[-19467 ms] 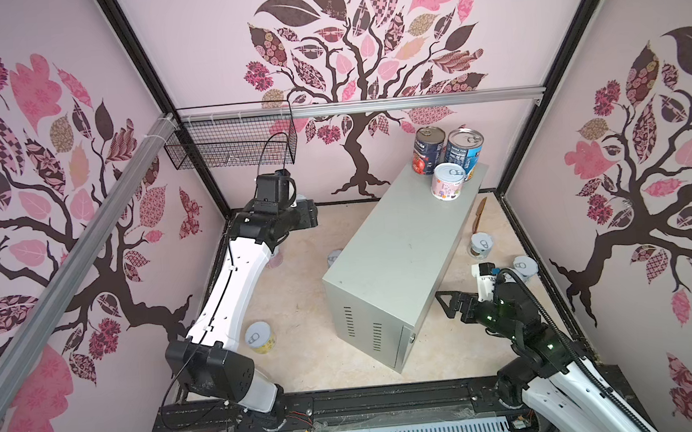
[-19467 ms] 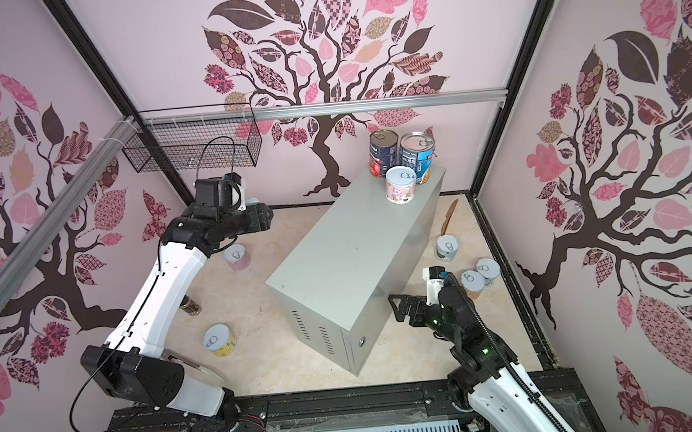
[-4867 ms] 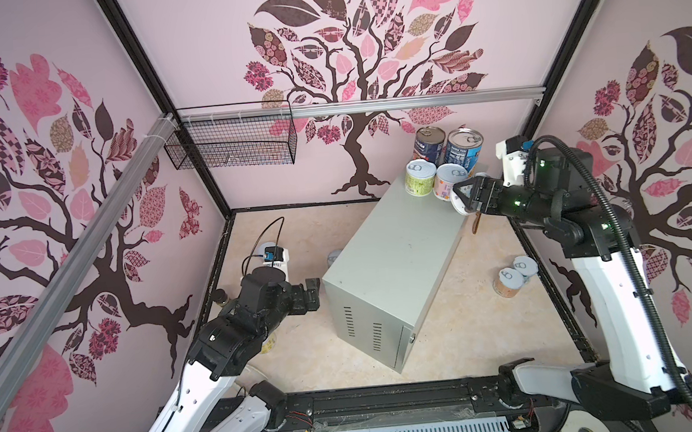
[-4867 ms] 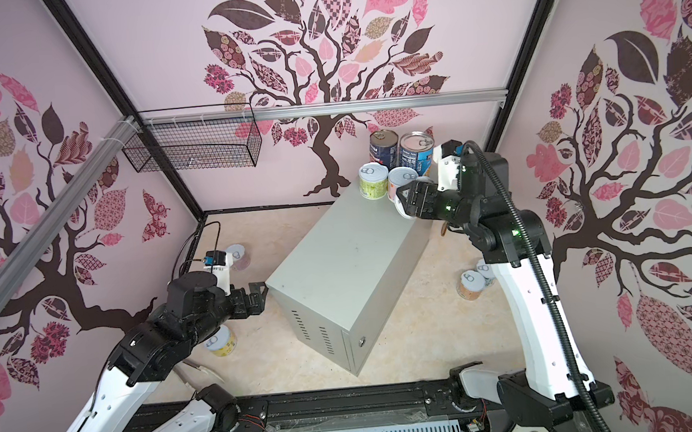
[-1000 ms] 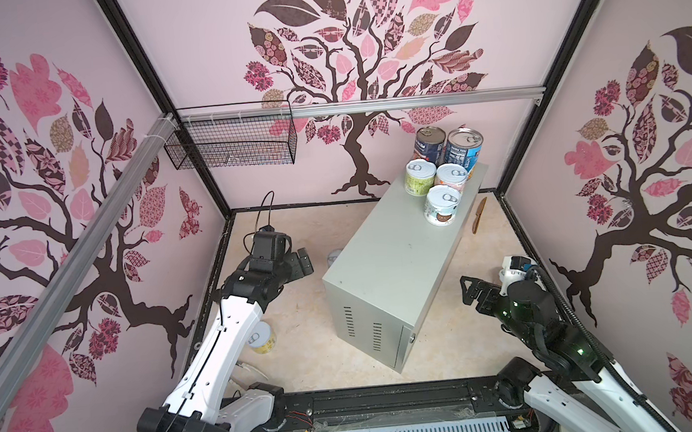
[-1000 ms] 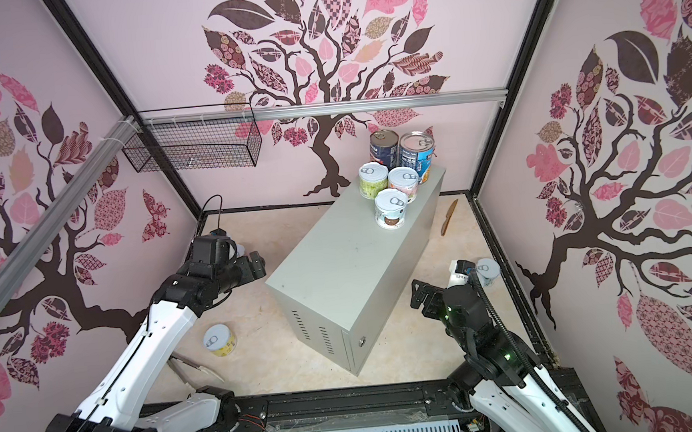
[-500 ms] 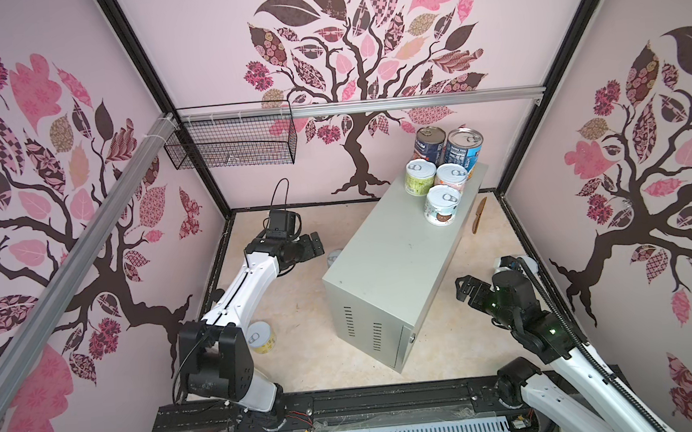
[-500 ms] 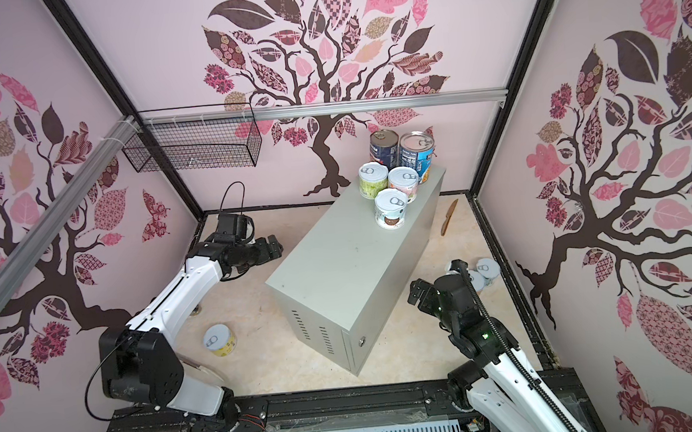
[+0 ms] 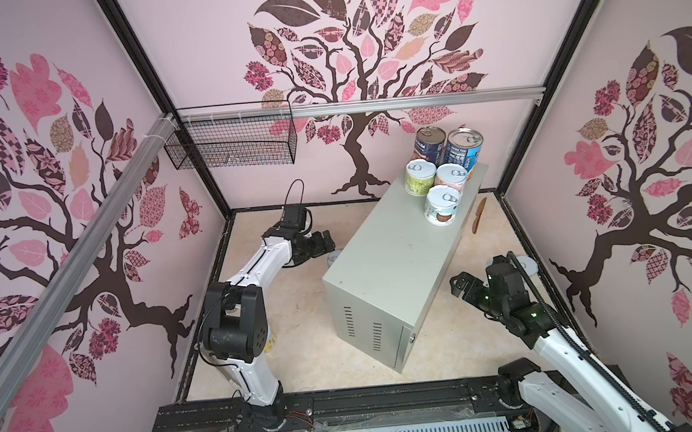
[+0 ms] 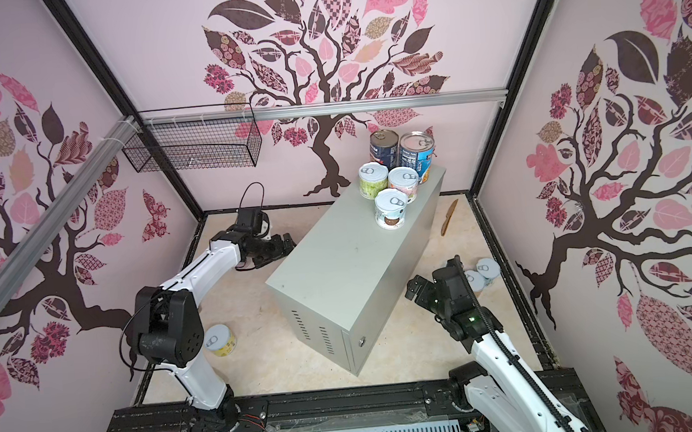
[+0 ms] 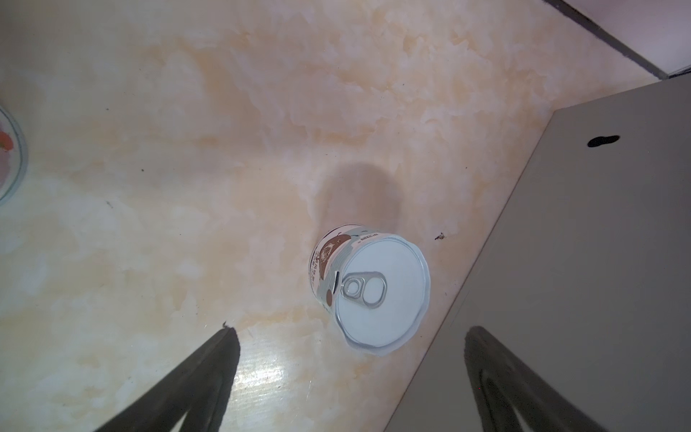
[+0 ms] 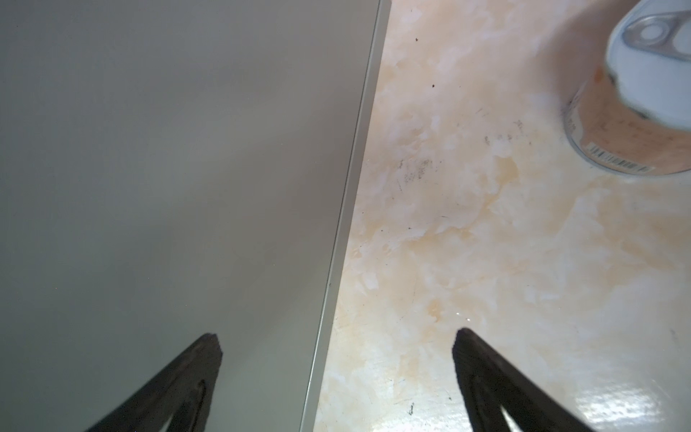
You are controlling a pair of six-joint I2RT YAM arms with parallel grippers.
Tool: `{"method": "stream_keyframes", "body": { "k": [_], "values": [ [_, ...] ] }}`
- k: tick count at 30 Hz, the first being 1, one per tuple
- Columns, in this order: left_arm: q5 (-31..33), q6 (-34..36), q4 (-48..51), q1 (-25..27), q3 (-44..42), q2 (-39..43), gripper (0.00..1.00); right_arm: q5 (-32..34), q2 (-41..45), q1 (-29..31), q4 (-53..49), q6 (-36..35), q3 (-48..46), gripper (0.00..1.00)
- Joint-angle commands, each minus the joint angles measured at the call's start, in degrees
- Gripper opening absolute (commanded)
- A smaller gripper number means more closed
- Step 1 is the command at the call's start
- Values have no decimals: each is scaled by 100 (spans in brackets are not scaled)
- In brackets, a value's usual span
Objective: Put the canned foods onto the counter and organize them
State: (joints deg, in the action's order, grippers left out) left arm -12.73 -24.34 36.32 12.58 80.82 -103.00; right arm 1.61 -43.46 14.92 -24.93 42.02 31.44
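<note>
In both top views my left arm lies stretched low across the floor, wrist bent inward. The left pincer (image 9: 324,243) is spread wide and empty, just beside the long light grey metal box (image 9: 389,260). My right arm rises bent from its base. The right pincer (image 9: 459,284) is also gaping and empty, near the box's other long side. Well beyond both pincers, on the box's far end, stand two tall dark blue tins (image 9: 431,146) and three shorter pastel tins (image 9: 442,204). I cannot read their lettering.

In the left wrist view, a short tin with a silver pull-tab lid (image 11: 374,295) stands upright on the floor just ahead of the fingers (image 11: 209,374). Its label has a brown motif and unreadable print.

In the right wrist view, one finger hangs over the box and the other over the floor. An orange-labelled tin (image 12: 632,127) with a barcode sits ahead and off to one side, blurred.
</note>
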Motion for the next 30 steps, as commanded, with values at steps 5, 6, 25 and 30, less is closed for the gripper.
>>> {"method": "stream_keyframes", "body": {
  "k": [5,6,25,30],
  "values": [
    [290,150,58,316,590,-372,98,-160,-256,-49,343,-79,17,100],
    [288,149,52,323,606,-415,98,-169,-286,-50,351,-83,14,100],
    [788,324,250,456,804,-997,98,-360,-506,-68,761,-177,-208,100],
    [1254,350,326,456,782,-1019,98,-429,-521,-67,870,-203,-279,100]
  ]
}}
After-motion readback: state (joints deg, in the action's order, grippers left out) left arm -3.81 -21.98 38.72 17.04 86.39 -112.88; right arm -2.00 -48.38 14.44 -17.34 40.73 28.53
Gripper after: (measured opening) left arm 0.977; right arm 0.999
